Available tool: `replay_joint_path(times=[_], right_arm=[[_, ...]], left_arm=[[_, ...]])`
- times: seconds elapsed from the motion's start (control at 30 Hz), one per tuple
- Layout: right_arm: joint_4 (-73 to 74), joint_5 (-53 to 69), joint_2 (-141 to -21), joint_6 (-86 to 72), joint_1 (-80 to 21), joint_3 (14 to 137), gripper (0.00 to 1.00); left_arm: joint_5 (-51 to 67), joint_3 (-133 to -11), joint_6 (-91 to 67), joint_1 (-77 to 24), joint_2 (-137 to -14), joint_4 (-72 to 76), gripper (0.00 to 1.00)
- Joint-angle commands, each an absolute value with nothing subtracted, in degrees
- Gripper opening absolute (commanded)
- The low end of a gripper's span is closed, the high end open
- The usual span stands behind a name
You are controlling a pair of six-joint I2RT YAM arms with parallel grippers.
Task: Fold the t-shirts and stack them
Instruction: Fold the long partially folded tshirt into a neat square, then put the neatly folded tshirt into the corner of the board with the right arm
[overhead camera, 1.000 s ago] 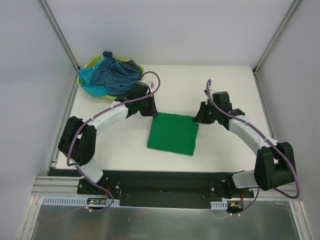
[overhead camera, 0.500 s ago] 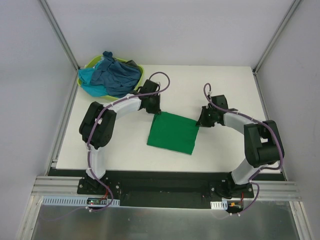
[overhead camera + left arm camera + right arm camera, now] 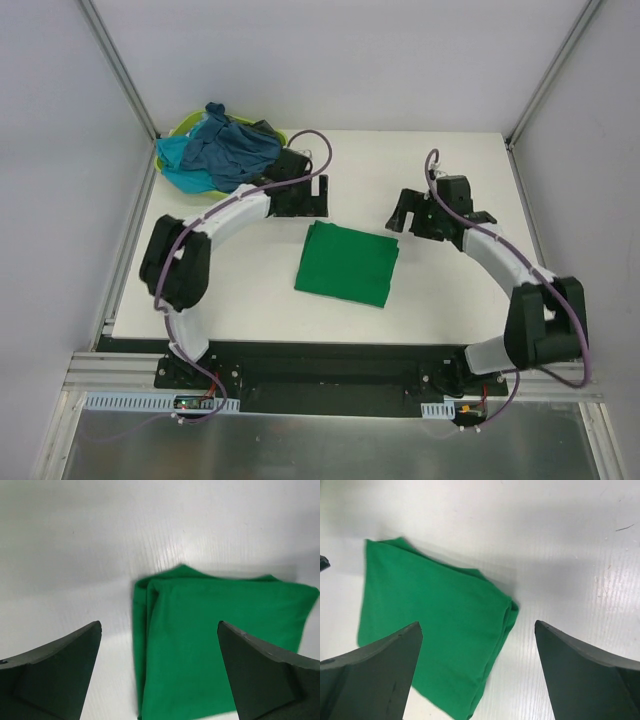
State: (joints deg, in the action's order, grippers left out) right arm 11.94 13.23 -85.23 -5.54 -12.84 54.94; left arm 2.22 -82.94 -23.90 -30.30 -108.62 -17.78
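Observation:
A bright green t-shirt (image 3: 347, 263) lies folded into a flat rectangle at the middle of the white table (image 3: 450, 160). My left gripper (image 3: 312, 197) hovers just behind its far left corner, jaws open and empty. Open and empty as well, my right gripper (image 3: 403, 213) hangs off the far right corner. The left wrist view looks down on the green t-shirt (image 3: 215, 650) between the spread fingers of the left gripper (image 3: 159, 625). In the right wrist view the green t-shirt (image 3: 430, 630) shows its folded edge under the right gripper (image 3: 477, 625).
A lime-green basket (image 3: 181, 127) stands at the table's far left corner. It is heaped with a dusty blue shirt (image 3: 235, 150), a turquoise one (image 3: 180, 160) and a dark grey one (image 3: 263, 129). White walls enclose the table on three sides.
Both grippers opened and let go of the green t-shirt's far corners, then drew back from it toward the far side. The shirt stays folded in place.

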Motion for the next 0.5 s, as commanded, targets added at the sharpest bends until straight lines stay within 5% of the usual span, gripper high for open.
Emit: replay_joint_path(times=[0.0, 0.27, 0.47], right_arm=[[12.66, 14.85, -71.40, -7.99, -12.48, 49.94, 0.96], [9.32, 18.45, -63.81, -17.82, -12.74, 38.16, 0.96], [7.12, 14.25, -68.10, -21.70, -18.10, 35.95, 0.99]], left_arm=[[0.35, -75.17, -27.15, -30.32, -92.59, -19.16, 0.99], [-9.14, -51.00, -36.38, -30.41, -69.02, -18.37, 0.99], [-8.79, -44.30, -38.05, -30.41, -62.93, -17.84, 0.99]])
